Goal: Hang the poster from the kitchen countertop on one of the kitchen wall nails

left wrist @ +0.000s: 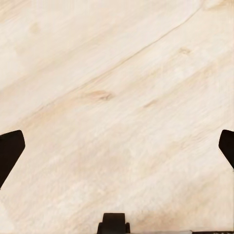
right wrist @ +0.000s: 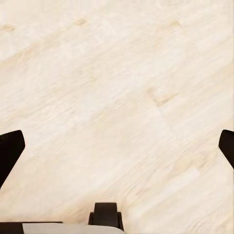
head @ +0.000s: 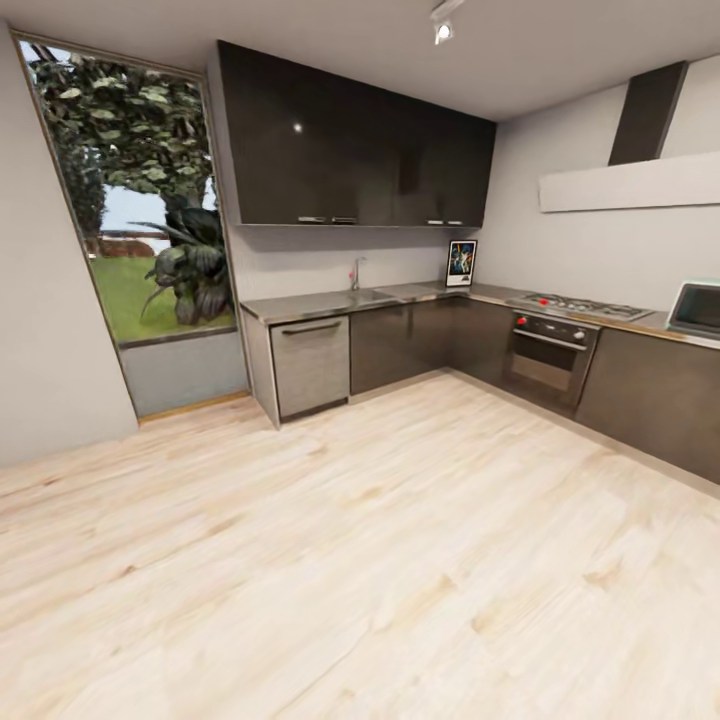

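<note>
A: How do the jaws stand?

B: Both wide. The left gripper (left wrist: 117, 146) has its dark fingertips (left wrist: 10, 153) at the far edges of its wrist view, with nothing between them. The right gripper (right wrist: 117, 146) is the same, fingertips (right wrist: 10, 151) spread to both edges and empty.

A: What lies under them?

B: Pale wooden floor (left wrist: 117, 87), plank grain running slantwise, in both wrist views.

A: And the poster?

B: Across the room. In the head view the poster (head: 461, 263) stands upright on the countertop (head: 310, 302), in the corner of the L, leaning against the wall. It is well apart from the robot, with open floor (head: 360, 560) between.

A: What is near it?

B: A tap (head: 355, 273) and sink to its left, a hob (head: 580, 304) to its right with an oven (head: 548, 360) below. A microwave (head: 695, 308) sits at the far right. Dark upper cabinets (head: 350, 150) hang above, and a window (head: 130, 200) with greenery is at the left.

A: Any nail on the wall?

B: Too small to tell from here.
</note>
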`<state>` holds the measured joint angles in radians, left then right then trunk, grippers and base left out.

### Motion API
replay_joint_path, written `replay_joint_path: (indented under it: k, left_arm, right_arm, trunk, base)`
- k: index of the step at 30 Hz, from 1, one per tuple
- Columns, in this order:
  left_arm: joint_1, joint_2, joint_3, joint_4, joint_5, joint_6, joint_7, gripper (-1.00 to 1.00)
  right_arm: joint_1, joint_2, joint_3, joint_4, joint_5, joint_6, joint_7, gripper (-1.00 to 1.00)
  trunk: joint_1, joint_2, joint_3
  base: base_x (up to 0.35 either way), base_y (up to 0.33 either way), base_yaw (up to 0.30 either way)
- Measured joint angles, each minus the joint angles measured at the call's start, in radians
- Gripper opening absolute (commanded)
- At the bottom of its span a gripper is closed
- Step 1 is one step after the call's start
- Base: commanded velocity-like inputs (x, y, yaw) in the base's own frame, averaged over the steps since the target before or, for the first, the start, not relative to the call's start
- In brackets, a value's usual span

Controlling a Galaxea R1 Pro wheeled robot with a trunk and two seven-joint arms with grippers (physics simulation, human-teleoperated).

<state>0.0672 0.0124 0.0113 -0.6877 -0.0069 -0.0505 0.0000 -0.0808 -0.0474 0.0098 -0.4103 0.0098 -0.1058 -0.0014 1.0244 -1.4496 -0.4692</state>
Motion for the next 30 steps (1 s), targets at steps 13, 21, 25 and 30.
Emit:
replay_joint_path:
  k: [13, 21, 25, 30]
  left_arm:
    - [0.000, 0.000, 0.000, 0.000, 0.000, 0.000, 0.000, 1.00]
    - [0.000, 0.000, 0.000, 0.000, 0.000, 0.000, 0.000, 1.00]
    - [0.000, 0.000, 0.000, 0.000, 0.000, 0.000, 0.000, 1.00]
    - [0.000, 0.000, 0.000, 0.000, 0.000, 0.000, 0.000, 1.00]
  right_arm:
    - [0.000, 0.000, 0.000, 0.000, 0.000, 0.000, 0.000, 1.00]
    - [0.000, 0.000, 0.000, 0.000, 0.000, 0.000, 0.000, 1.00]
    - [0.000, 0.000, 0.000, 0.000, 0.000, 0.000, 0.000, 1.00]
    - [0.000, 0.000, 0.000, 0.000, 0.000, 0.000, 0.000, 1.00]
  trunk:
    - [0.000, 0.000, 0.000]
    - [0.000, 0.000, 0.000]
    - [0.000, 0.000, 0.000]
    - [0.000, 0.000, 0.000]
  base:
    - [0.335, -0.080, 0.000]
    - [0.335, -0.080, -0.049]
    - [0.335, -0.080, -0.235]
    - [0.335, -0.080, -0.275]
